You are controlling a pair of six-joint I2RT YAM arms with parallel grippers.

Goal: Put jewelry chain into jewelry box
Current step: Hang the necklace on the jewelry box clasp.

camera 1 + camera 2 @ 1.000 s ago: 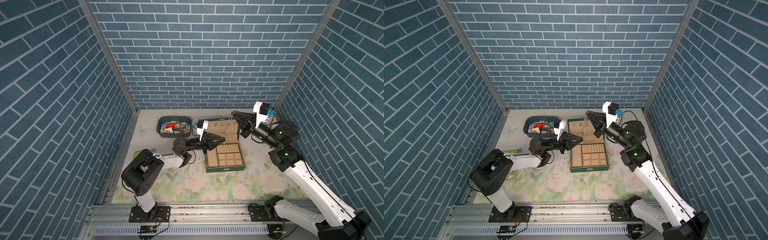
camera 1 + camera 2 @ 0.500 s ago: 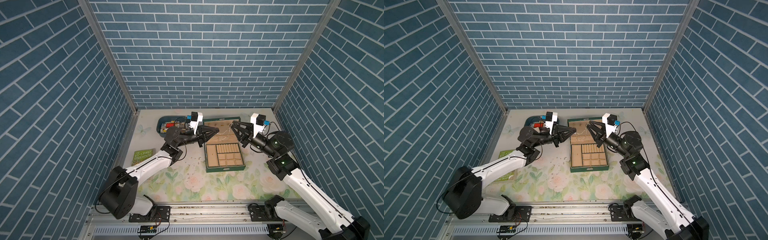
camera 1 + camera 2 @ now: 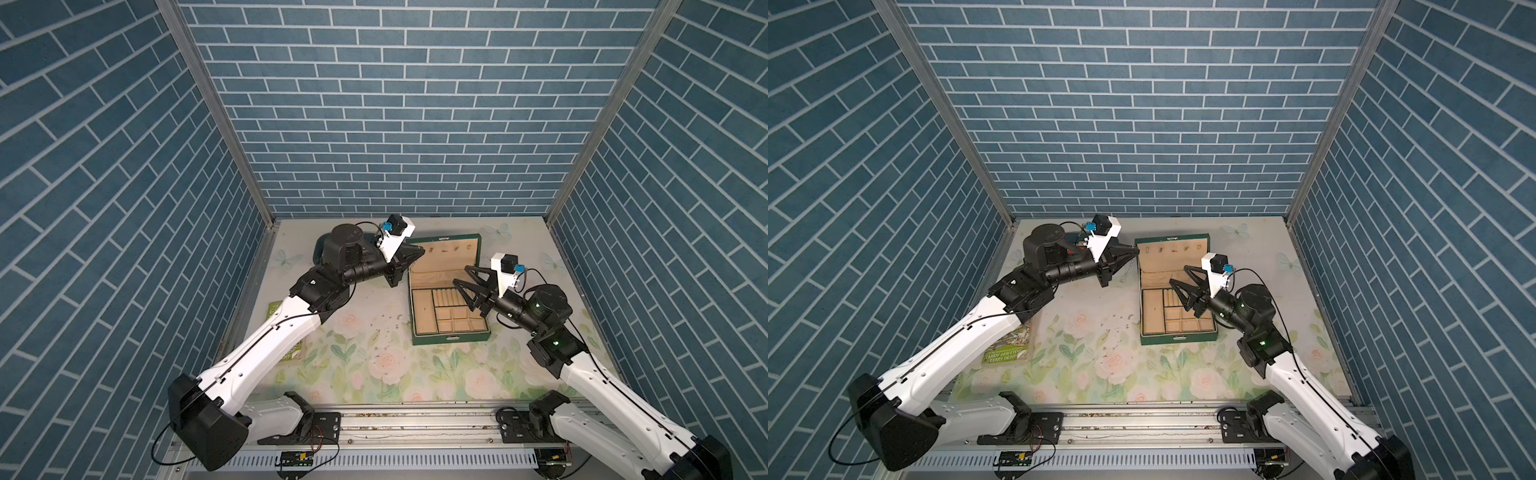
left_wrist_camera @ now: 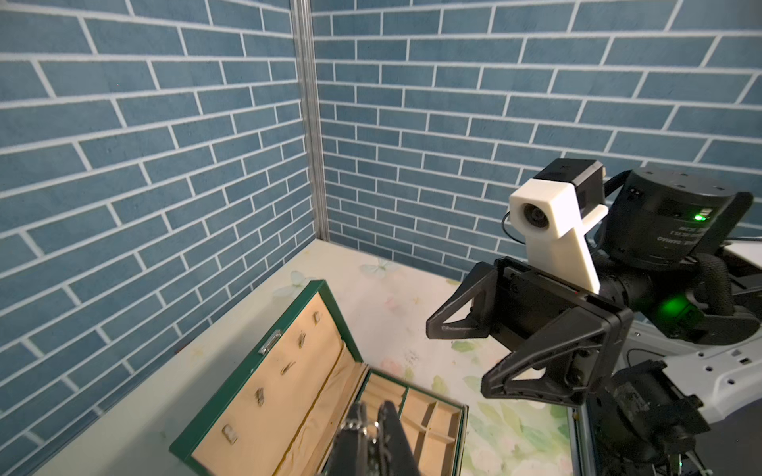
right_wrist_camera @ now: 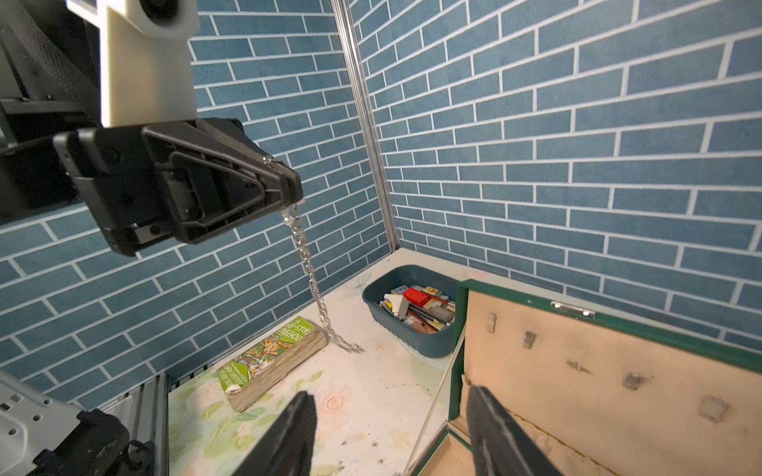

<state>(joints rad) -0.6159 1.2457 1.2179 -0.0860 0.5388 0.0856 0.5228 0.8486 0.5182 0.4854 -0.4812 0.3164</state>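
Hanging off the left claw (image 5: 290,189): the jewelry chain (image 5: 311,284), thin pale metal links, a single strand dropping from the pinched tips. Its bottom end is kicked sideways and too blurred in the right wrist view to read any end detail. The left claw is pressed together on the top links; the left wrist view shows a link wedged between its fingers (image 4: 391,441). In a top view the chain (image 3: 1126,272) dangles just outside the left wall of the jewelry box (image 3: 1177,337), over the bench (image 3: 1100,374), not in the box. Can't tell if the lower end touches the bench. The box is open and dark green, with its lid (image 5: 598,371) leaning back, small hooks (image 5: 529,338) on the beige lining and a tray (image 3: 424,316) of compartments in front. The right claw (image 3: 462,275) is spread wide, clear of the chain, over the right part of the box. Past the chain in the right wrist view are a teal tub (image 5: 408,338) of mixed bits and a green paperback (image 5: 268,354), both on the bench. Versus a second ago: the right claw had the chain then, held high above the lid, with the left claw low at the box's left edge. Half a second ago both claws were tip to tip with the chain between them. Now the left has it, and the right has let go and dropped back toward the tray.
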